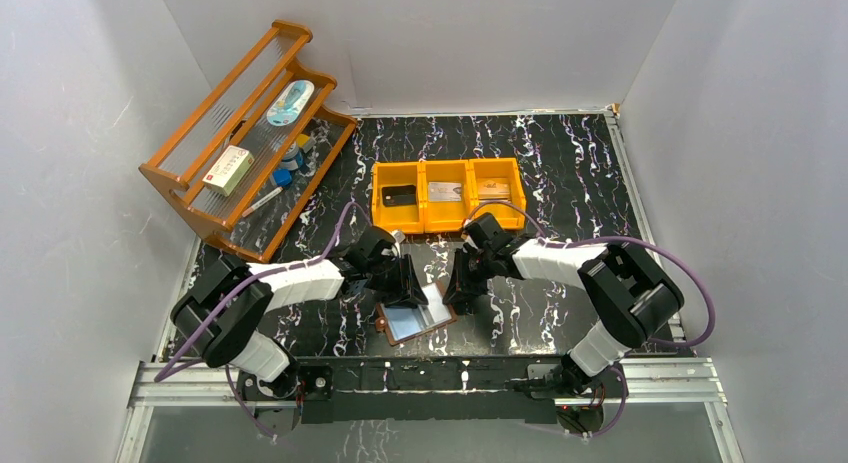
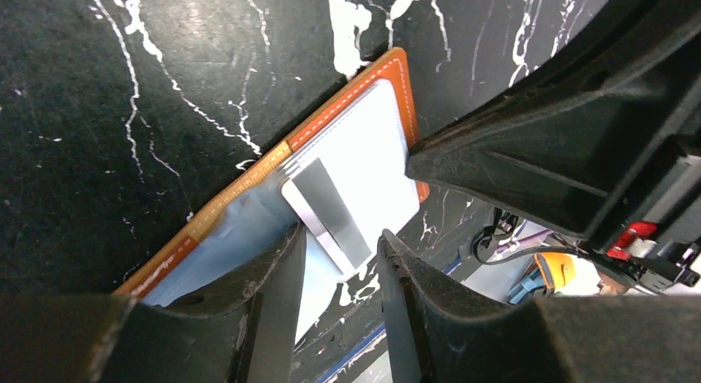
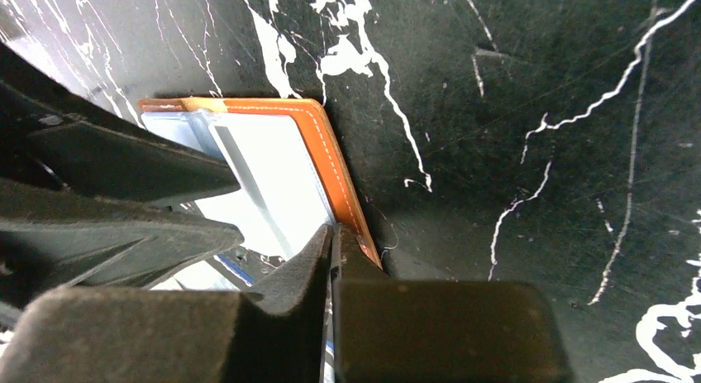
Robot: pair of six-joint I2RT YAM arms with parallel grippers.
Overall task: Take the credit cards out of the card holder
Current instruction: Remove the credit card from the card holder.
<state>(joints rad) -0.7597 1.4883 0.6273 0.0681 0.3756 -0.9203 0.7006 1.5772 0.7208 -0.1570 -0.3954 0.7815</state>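
two crowded tools: left tool (image 2: 340, 234) apart at silvery card (image 2: 326, 205), right tool (image 3: 333, 230) tight on card holder (image 3: 335, 168) edge, bin (image 1: 447, 226) behind

One overhead; two wrist views close over the card holder (image 2: 364, 143).

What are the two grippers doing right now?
Left gripper: open, straddling a silvery card.
Right gripper: closed at the card holder's edge; grip unclear.

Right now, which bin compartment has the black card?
Leftmost compartment of the orange bin holds the black card; middle card is greyish, right card tan.
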